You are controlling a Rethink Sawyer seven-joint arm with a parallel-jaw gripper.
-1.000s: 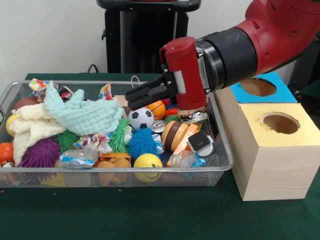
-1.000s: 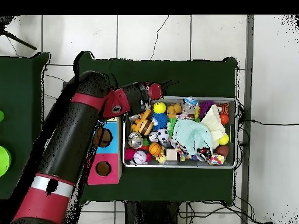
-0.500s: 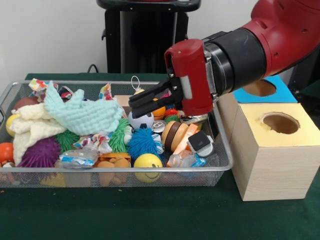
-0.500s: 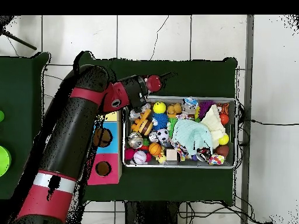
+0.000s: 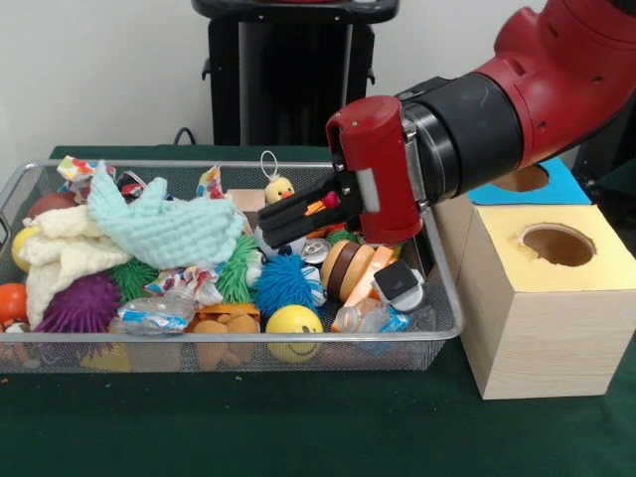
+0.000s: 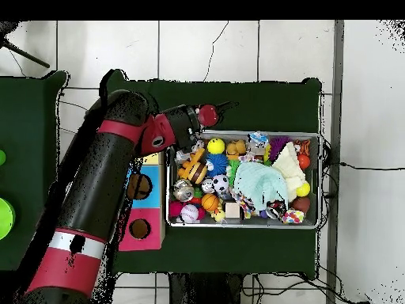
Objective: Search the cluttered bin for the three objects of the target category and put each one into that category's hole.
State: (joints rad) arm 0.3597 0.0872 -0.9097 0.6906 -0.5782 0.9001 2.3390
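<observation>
- You see a plain pale wall (image 5: 99,70) behind the green-clothed counter (image 5: 298,437).
- You see a white tiled floor (image 6: 237,47), cracked, cables trailing.

The arm (image 5: 517,94) runs off the front view's right edge and covers part of the blue-topped box (image 5: 542,184). The pincer (image 5: 273,221) hides the toys behind it; whether it grips anything cannot be told. The bin (image 5: 20,189) is cut at the left edge.

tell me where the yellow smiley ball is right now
In the front view the yellow smiley ball sits low against the near wall of the wire bin, right of centre, just below the blue spiky ball.
</observation>
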